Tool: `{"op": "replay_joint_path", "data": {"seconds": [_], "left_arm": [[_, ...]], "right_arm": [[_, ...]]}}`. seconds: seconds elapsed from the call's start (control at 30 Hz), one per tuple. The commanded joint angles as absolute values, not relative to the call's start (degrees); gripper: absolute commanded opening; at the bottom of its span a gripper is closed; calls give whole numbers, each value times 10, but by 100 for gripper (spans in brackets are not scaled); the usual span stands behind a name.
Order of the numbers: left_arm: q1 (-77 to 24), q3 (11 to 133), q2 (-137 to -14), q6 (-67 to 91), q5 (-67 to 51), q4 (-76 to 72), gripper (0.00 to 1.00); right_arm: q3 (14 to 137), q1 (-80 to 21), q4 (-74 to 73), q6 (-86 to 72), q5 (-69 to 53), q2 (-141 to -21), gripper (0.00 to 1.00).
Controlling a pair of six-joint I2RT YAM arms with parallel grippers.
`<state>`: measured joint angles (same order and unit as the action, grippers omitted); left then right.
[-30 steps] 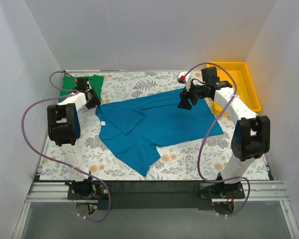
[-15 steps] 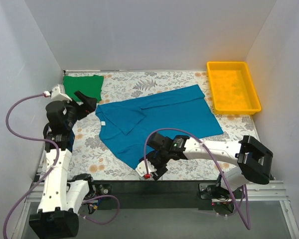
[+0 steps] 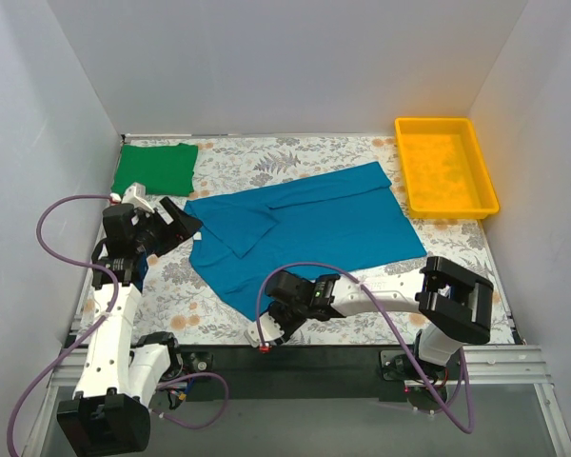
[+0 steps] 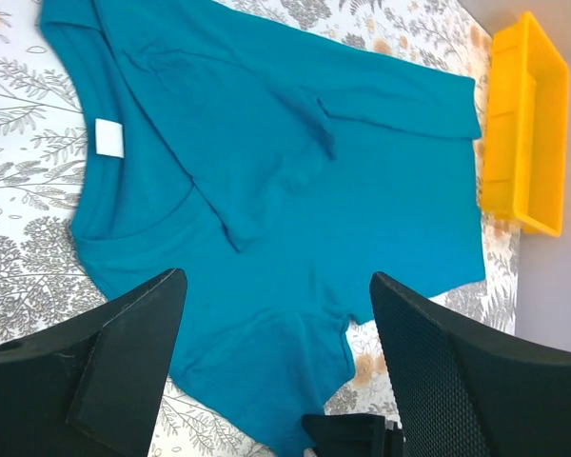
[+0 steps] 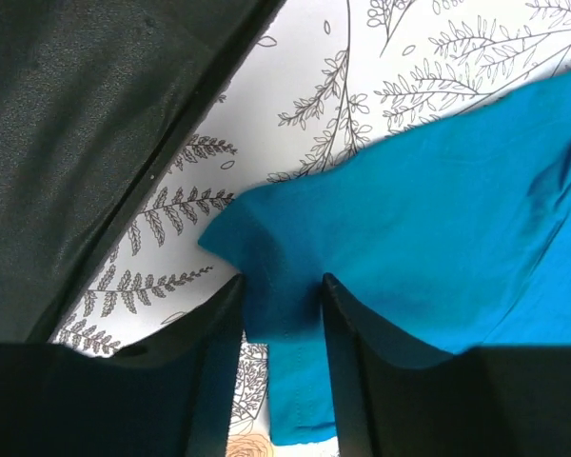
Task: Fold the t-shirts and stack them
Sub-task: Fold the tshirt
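Nothing legible anywhere I look. The one tag in sight is the small white neck label (image 4: 108, 138) sewn inside the collar of the teal-blue t-shirt (image 4: 295, 190). From the left wrist view it shows as a plain white rectangle, with any print on it too fine to make out. From the overhead view the same label (image 3: 197, 235) sits at about 9 o'clock on the shirt and is only a white speck.
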<state>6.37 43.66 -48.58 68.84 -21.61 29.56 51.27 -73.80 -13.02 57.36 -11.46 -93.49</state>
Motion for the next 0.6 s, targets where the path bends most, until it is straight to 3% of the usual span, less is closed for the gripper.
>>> {"op": "replay_joint_path", "data": {"seconds": [0.0,0.03,0.07,0.33,0.57], "left_arm": [[59,444,-470,679,-261,295,77],[55,439,-468,677,-284,292,75],[48,429,-464,675,-321,277,73],[-26,409,-444,658,-350,259,73],[-131,380,-429,662,-346,222,73]], "right_arm": [[503,-746,-110,566,-106,-928,41],[500,-747,-113,565,-116,-926,28],[502,-747,-121,556,-128,-919,2],[564,-677,-193,511,-253,-889,1],[603,-528,-254,500,-484,-893,1]]}}
